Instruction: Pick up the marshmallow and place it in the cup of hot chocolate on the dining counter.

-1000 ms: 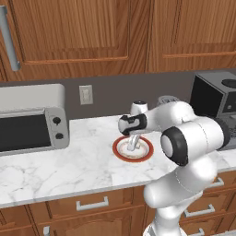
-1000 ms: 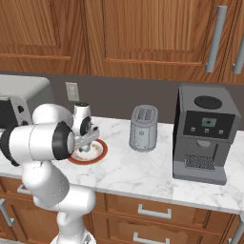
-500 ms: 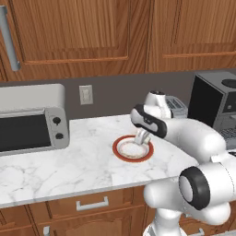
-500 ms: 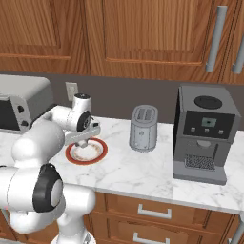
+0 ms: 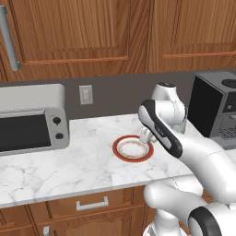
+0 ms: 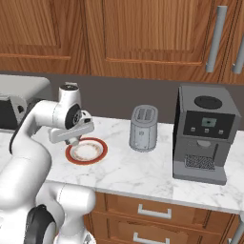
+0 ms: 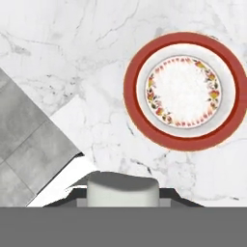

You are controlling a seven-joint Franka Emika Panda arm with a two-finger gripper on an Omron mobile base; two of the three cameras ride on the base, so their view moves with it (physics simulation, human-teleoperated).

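Currently in the gripper: the marshmallow point(image 7: 123, 187), a white lump at the bottom of the hand view with a dark tip flanking it on each side.
Gripper state: the gripper point(image 5: 146, 137) looks pressed in on the marshmallow. The tips are mostly cut off by the picture edge, so this is a likely reading, not a sure one.
Gripper place: it hangs well above the marble surface point(image 5: 83, 161), at the right edge of the red-rimmed plate point(image 5: 132, 148) in the left base view.
Plate: bare in the middle, with only its flower ring. In the hand view it lies up and to the right of the marshmallow, apart from it.
Edge: the surface's front edge runs diagonally at the left of the hand view, with grey floor tiles point(image 7: 29, 144) beyond it.
Key relation: this is a wall-side surface under wooden cabinets, not the dining counter. Which way the cup of hot chocolate lies from the gripper I cannot tell.
Next move, as a judgement: keep the marshmallow raised clear of the plate and turn away from the wall to look for the cup.
Risk: a soft lump could slip from the gripper during a wide swing.
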